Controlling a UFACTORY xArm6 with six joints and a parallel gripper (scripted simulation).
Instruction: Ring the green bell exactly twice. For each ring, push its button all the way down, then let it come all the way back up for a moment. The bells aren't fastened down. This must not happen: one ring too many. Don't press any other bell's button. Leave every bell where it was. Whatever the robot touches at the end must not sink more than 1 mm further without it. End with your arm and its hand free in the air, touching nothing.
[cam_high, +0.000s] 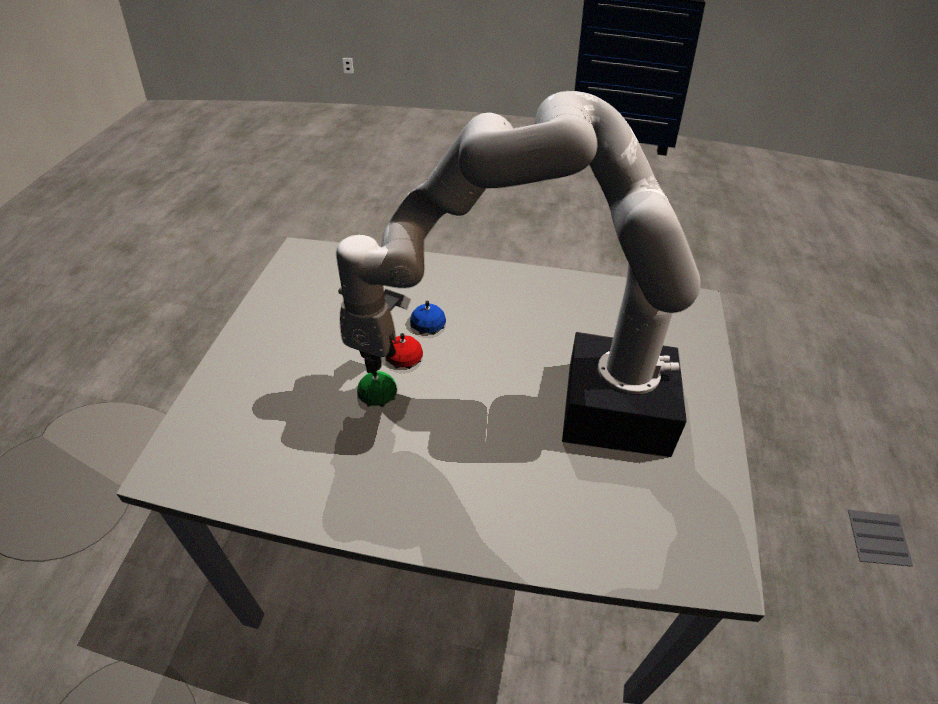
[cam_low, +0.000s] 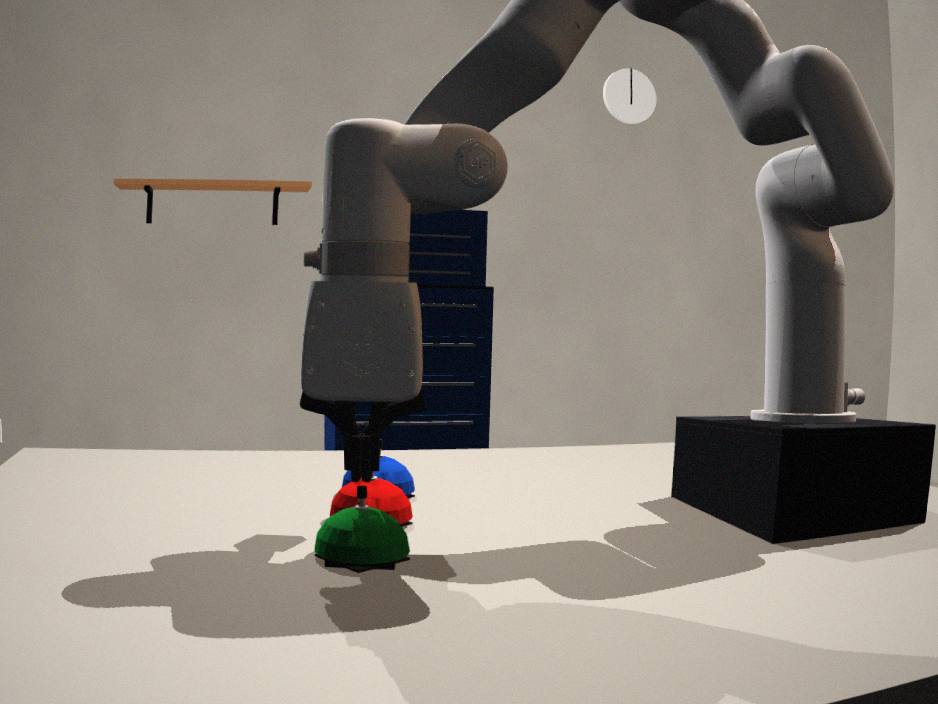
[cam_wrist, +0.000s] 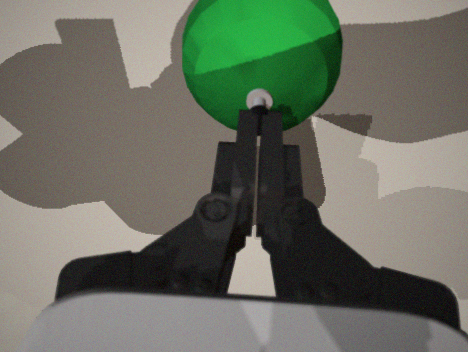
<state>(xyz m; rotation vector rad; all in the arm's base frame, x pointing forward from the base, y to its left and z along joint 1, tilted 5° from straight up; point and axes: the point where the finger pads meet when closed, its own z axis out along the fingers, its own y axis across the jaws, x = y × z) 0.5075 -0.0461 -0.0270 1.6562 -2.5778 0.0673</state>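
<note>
A: The glossy green faceted dome bell is sat toward the left edge of the tabletop, roughly midway between the far and near edges. Its small black button stem on a pale collar is seen at the crown. The closed black two-finger gripper is held just above the stem; a thin gap is suggested in the exterior view, contact cannot be ruled out from the wrist view.

B: Jaws?

A: Pressed together, nothing pinched. A blunt narrow tip is formed by the two flat fingers.

B: Risks?

A: The stem is thin and the tip narrow, so an off-centre descent could slip off onto the smooth dome and the bell could be shoved sideways. A short lift could leave the button not fully returned, so a ring might not be counted. Residual downward load at the end could leave the button sinking.

B: Neighbours?

A: A glossy red faceted dome bell is sat just behind, toward the far edge, and a blue faceted dome bell beyond it. The red one is close to the gripper body; lateral drift could nudge it or its button.

B: Surface?

A: A matte pale flat table, so little grip is expected under the bell bases.
</note>
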